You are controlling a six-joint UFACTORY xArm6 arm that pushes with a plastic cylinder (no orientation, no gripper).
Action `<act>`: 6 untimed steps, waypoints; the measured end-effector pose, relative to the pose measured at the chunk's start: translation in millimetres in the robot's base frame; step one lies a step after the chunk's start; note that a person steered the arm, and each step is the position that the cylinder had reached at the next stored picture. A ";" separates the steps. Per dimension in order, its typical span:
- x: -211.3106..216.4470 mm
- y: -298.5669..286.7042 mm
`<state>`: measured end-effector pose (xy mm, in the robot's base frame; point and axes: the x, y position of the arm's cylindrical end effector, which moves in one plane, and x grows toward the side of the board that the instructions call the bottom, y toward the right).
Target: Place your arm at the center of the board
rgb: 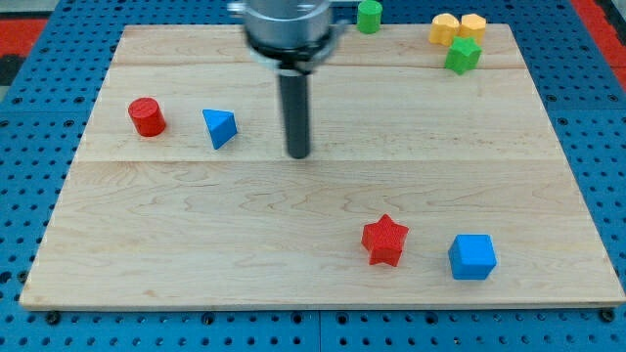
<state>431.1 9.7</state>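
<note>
My tip (298, 154) stands on the wooden board (196, 225), a little above and left of its middle. The blue triangle block (220, 128) lies to the tip's left, with the red cylinder (147, 116) further left. The red star (384, 240) and the blue cube (472, 256) lie toward the view's bottom right. The tip touches no block.
A green cylinder (369, 16) sits at the board's top edge, right of the arm. Two yellow blocks (445, 28) (473, 25) and a green block (463, 55) cluster at the top right corner. Blue pegboard (29, 156) surrounds the board.
</note>
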 end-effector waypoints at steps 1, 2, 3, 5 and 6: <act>1.3 115.6; 15.6 211.1; 2.7 170.8; -23.3 11.0; -39.8 -46.1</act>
